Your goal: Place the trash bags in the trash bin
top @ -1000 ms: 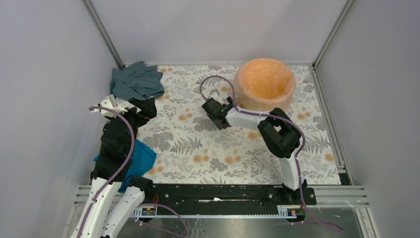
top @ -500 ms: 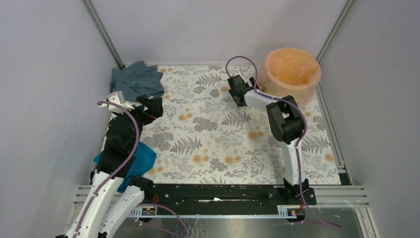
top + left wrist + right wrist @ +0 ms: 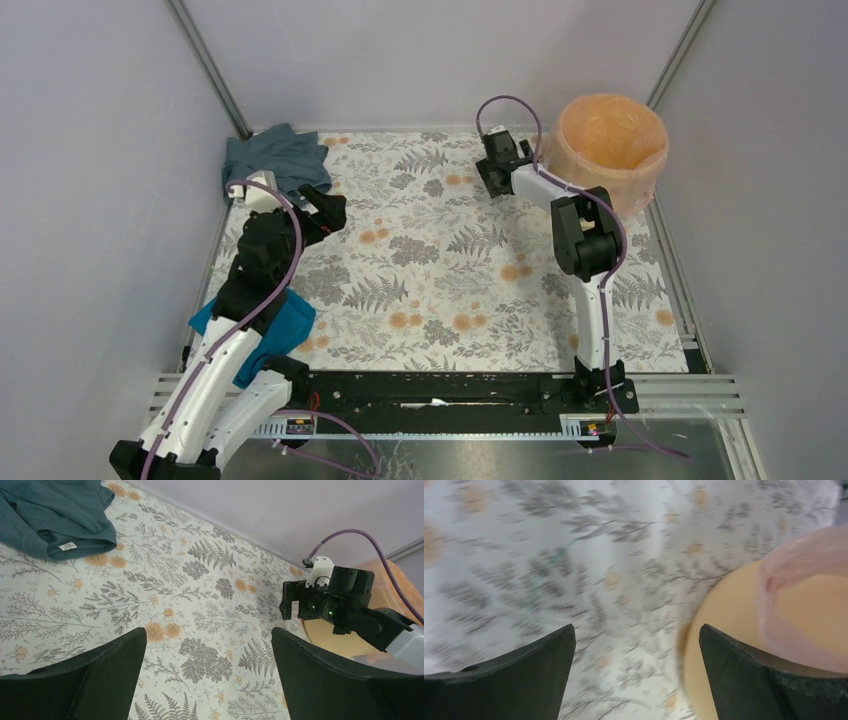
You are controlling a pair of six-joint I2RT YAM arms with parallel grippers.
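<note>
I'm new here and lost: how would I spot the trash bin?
Look at the flowered tabletop and follow it to its far right corner. There stands the trash bin, a round orange bucket with a filmy pink bag over its rim. It is the only container; the other loose things are a grey-blue cloth and a teal cloth on the left.

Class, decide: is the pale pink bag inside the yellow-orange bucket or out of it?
Inside. The pink bag lines the upright bucket, and its filmy edge is folded out over the rim and down the side.
</note>
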